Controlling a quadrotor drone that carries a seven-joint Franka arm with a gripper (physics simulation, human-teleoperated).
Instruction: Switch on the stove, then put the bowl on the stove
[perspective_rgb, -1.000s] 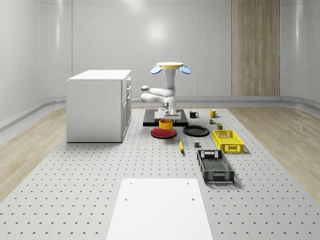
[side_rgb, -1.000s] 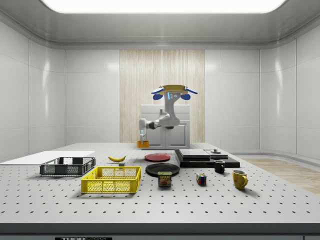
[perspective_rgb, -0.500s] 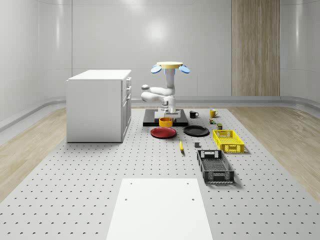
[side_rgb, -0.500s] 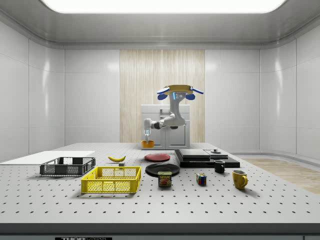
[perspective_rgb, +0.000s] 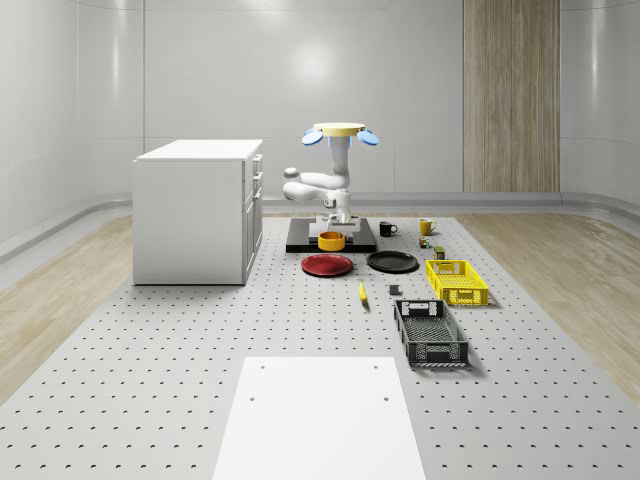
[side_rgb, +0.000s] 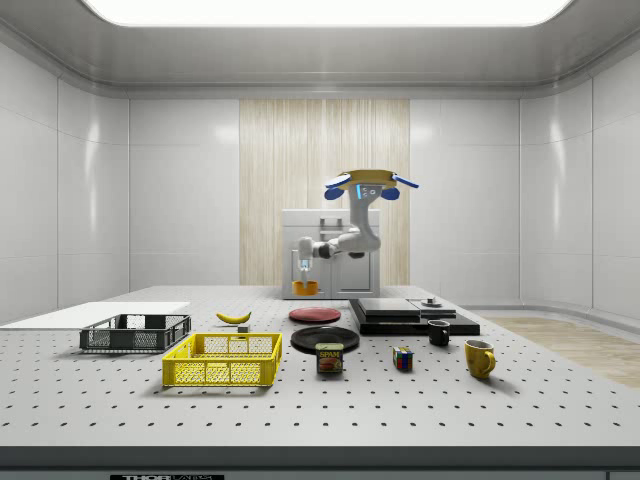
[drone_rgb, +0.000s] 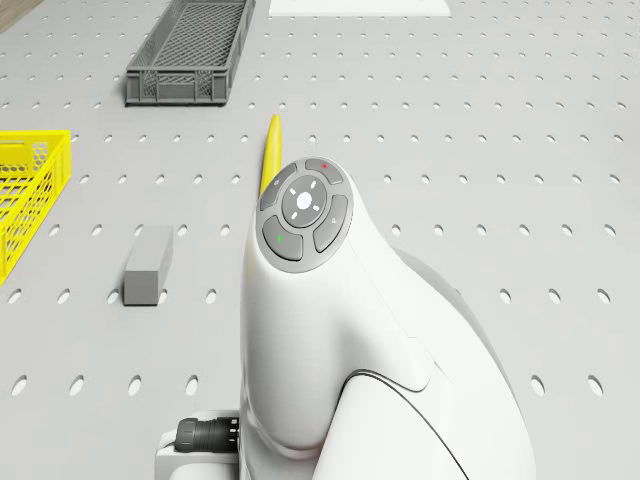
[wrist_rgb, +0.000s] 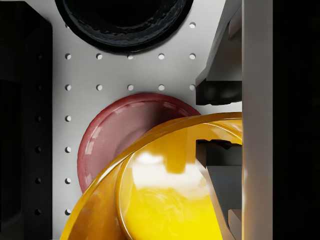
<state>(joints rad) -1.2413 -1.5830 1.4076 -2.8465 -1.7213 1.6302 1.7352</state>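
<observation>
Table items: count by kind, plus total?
Plates: 2, red plate, black plate
Crates: 2, yellow crate, grey crate
Mugs: 2, black mug, yellow mug
Bowl: 1, orange bowl, in gripper
Banana: 1
Spam can: 1
Puzzle cube: 1
Small grey block: 1
Total: 11

drone (side_rgb: 371, 181): shifted toward the side view's right, hovering nearer the stove (side_rgb: 412, 315)
bowl (perspective_rgb: 331, 240): carried toward the stove, still short of it
pincer (side_rgb: 304, 272): moved along with it

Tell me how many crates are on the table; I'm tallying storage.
2. A yellow crate sits toward the whole-scene view's right, beside the black plate; a dark grey crate lies nearer the camera from it. Others may be hidden behind the cabinet.
</observation>
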